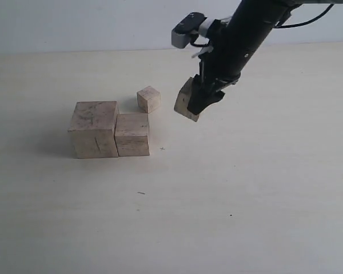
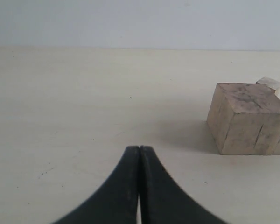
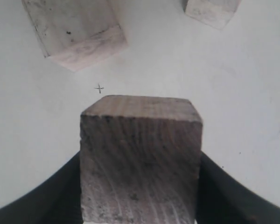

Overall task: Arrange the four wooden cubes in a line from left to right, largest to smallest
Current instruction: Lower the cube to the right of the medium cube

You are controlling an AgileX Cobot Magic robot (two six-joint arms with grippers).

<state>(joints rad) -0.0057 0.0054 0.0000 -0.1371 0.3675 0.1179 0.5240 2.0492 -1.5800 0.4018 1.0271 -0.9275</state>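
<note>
The largest cube [image 1: 94, 129] sits on the worktop [image 1: 263, 188], left of its middle and somewhat nearer the far edge than the near one. The second cube [image 1: 132, 134] stands touching its right face, front faces roughly flush. The third cube [image 1: 186, 100] is off the worktop, tilted, clamped between the fingers of the right tool [image 1: 199, 105], up and to the right of the pair; in the right wrist view its grainy face [image 3: 140, 158] fills the space between the dark fingers [image 3: 46, 196]. It looks clearly bigger than the smallest cube [image 1: 148, 99]. The smallest rests alone just behind the second cube, toward the far edge, turned a little askew. The left tool [image 2: 139, 186] is empty, its fingers pressed together, over bare worktop to the left of the largest cube [image 2: 247, 119].
</note>
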